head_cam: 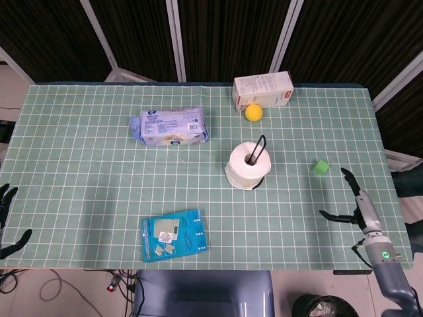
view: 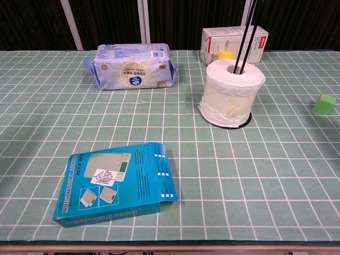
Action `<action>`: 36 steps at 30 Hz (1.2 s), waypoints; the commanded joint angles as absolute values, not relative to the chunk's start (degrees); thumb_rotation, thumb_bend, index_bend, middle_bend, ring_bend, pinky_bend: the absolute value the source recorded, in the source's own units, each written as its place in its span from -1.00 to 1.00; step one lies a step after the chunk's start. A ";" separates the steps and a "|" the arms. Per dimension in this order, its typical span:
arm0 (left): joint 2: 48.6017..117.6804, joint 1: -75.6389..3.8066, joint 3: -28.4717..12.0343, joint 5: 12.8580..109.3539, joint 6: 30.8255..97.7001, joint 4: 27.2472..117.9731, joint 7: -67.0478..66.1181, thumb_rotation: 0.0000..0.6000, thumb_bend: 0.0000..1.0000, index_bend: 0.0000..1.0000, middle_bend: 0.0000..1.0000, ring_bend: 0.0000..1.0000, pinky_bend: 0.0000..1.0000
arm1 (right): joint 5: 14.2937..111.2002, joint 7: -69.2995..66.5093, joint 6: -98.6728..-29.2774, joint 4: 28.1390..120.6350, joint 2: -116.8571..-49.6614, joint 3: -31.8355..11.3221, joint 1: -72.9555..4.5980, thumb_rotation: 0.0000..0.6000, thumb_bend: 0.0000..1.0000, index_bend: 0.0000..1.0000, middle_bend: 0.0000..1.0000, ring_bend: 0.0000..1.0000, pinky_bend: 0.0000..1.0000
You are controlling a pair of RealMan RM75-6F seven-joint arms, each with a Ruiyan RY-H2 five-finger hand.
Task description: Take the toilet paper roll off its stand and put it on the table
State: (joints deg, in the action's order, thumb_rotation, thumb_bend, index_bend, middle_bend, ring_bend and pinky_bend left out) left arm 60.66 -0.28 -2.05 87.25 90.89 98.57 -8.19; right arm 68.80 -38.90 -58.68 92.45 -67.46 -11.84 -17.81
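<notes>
— Green grid cloth covers the whole bench [head_cam: 79, 165], and nearest me my right hand [head_cam: 357, 205] hangs over its front right corner, fingers spread, holding nothing. My left hand [head_cam: 8, 221] sits off the front left edge, fingers apart too, as far as I can see of it.

— Which step are you on?

— The very start, I judge: reaching. The toilet paper roll [view: 232, 91] stands upright on its stand [view: 245, 29], mid-bench, with the black rod up through its core. Next I must bring the right hand in beside it, wrap the fingers round and lift straight up until it clears the rod's top.

— Any containers?

— Only packs: blue box [view: 119, 183] near the front, its right end flap open, wipes pack [view: 132, 66] further back, carton [head_cam: 263, 89] at the far edge. I cannot see inside any.
</notes>
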 commanded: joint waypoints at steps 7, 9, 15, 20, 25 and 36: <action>60.79 -0.47 -2.32 86.32 90.32 98.79 -8.89 1.00 -0.56 -0.89 -1.00 -1.00 -1.00 | 59.48 -34.60 -52.30 86.64 -78.03 -16.82 -25.45 1.00 -1.00 -0.93 -1.00 -1.00 -1.00; 60.79 -0.47 -2.36 86.26 90.32 98.79 -8.88 1.00 -0.56 -0.89 -1.00 -1.00 -1.00 | 58.22 -33.82 -51.51 85.41 -79.85 -17.34 -26.45 1.00 -1.00 -0.93 -1.00 -1.00 -1.00; 60.74 -0.40 -2.39 86.24 90.48 98.79 -8.76 1.00 -0.56 -0.89 -1.00 -1.00 -1.00 | 56.30 -31.57 -50.21 83.12 -84.38 -18.50 -28.88 1.00 -1.00 -0.93 -1.00 -1.00 -1.00; 60.61 -0.39 -2.38 86.26 90.46 98.77 -8.49 1.00 -0.56 -0.89 -1.00 -1.00 -1.00 | 55.08 -29.31 -49.65 81.39 -87.81 -19.24 -30.79 1.00 -1.00 -0.93 -1.00 -1.00 -1.00; 60.53 -0.43 -2.46 86.05 90.33 98.69 -8.20 1.00 -0.56 -0.89 -1.00 -1.00 -1.00 | 53.85 -27.02 -49.37 79.52 -90.88 -19.57 -32.21 1.00 -1.00 -0.93 -1.00 -1.00 -1.00; 60.35 -0.35 -2.77 85.44 90.42 98.66 -7.60 1.00 -0.56 -0.89 -1.00 -1.00 -1.00 | 50.82 -22.50 -49.48 75.51 -96.78 -22.01 -35.74 1.00 -1.00 -0.93 -1.00 -1.00 -1.00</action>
State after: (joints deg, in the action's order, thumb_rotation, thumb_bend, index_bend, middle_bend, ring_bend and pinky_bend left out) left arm 60.35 -0.35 -2.77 85.44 90.42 98.66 -7.59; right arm 51.03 -22.77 -49.54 75.77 -96.48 -21.83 -35.48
